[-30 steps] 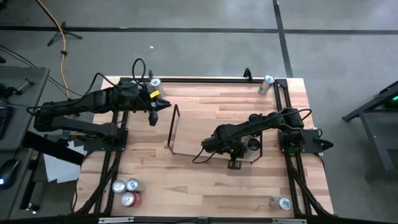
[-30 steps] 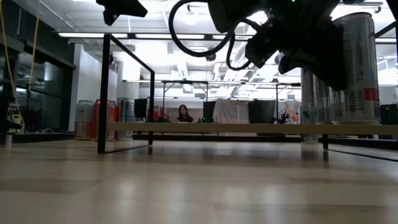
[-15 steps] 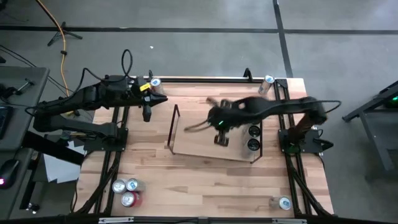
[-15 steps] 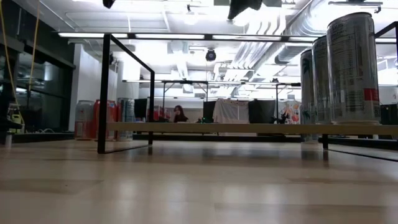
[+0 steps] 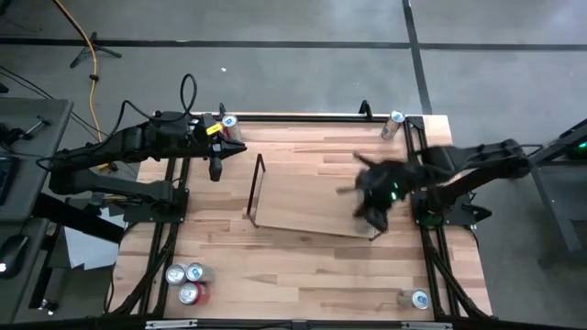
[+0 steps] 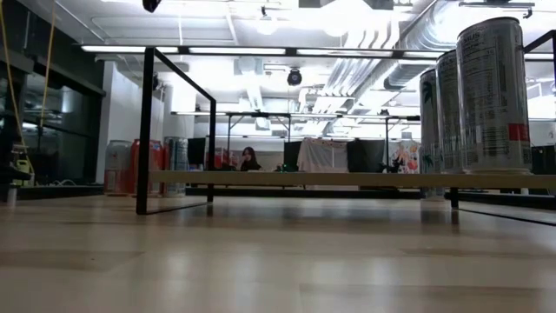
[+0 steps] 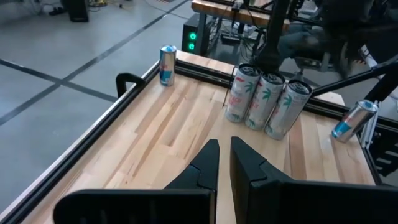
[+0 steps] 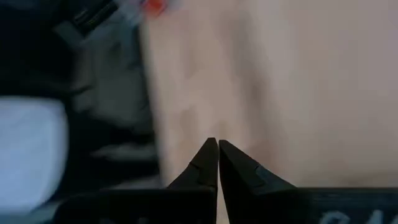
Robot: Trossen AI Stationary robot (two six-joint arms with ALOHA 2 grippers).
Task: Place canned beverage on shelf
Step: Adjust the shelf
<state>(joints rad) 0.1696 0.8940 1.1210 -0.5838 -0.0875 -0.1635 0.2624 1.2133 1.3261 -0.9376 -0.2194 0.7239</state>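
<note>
Three cans (image 6: 483, 96) already stand on the shelf (image 5: 260, 188) at its right end, so I judge my empty right claw (image 5: 376, 213), fingers together, nearest the can (image 5: 419, 299) at lower right.

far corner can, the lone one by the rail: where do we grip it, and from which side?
Grip the lone can at mid-body, with the fingers across its round wall. It stands upright and alone in the corner, close against the black rail, with a black hook beside it. So the open-table side looks best, coming in level. Straight down over the top may also work.
</note>
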